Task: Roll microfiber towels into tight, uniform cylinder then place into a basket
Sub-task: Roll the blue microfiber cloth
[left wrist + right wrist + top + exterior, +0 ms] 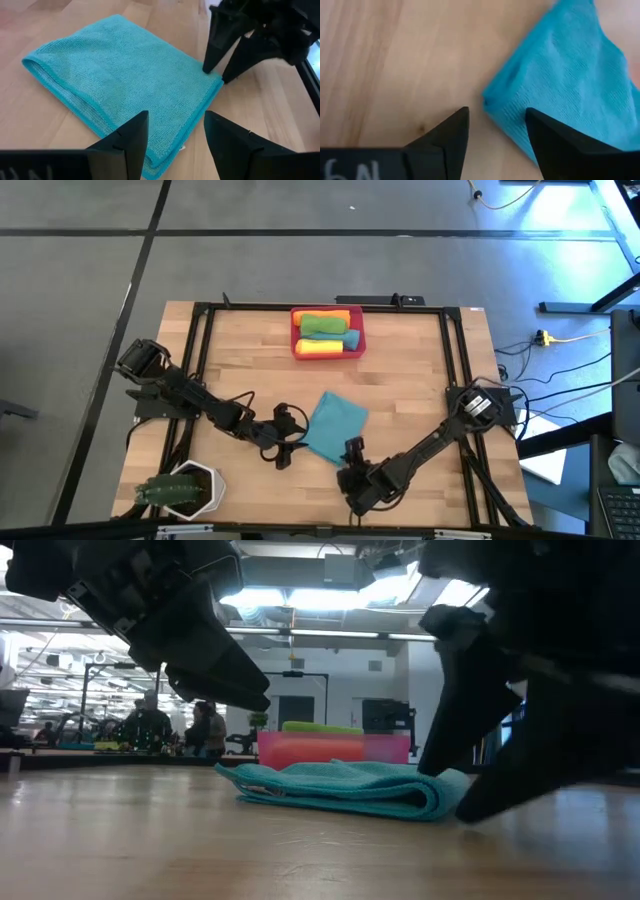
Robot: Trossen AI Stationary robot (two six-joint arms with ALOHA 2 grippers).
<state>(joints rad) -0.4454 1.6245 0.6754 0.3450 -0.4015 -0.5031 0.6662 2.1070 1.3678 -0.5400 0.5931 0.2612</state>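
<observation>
R gripper (353, 450) spread, empty, at the near corner of the folded teal towel (334, 426), towel corner just ahead of its fingers. L gripper (291, 428) spread too, empty, at towel's left edge. Towel flat on wood surface (400, 380). Basket (296, 330) at far edge w/ orange, green, blue, yellow rolls. No readable labels.

Folded towel (335, 426) lies flat on table (400, 395), centre. Basket (297, 332) sits at far edge, well apart from it, with 4 rolled towels (327, 335) in it. Left gripper (284, 442) just left of folded towel; right gripper (353, 452) at its near corner. Pot (190, 488) at near-left corner.
</observation>
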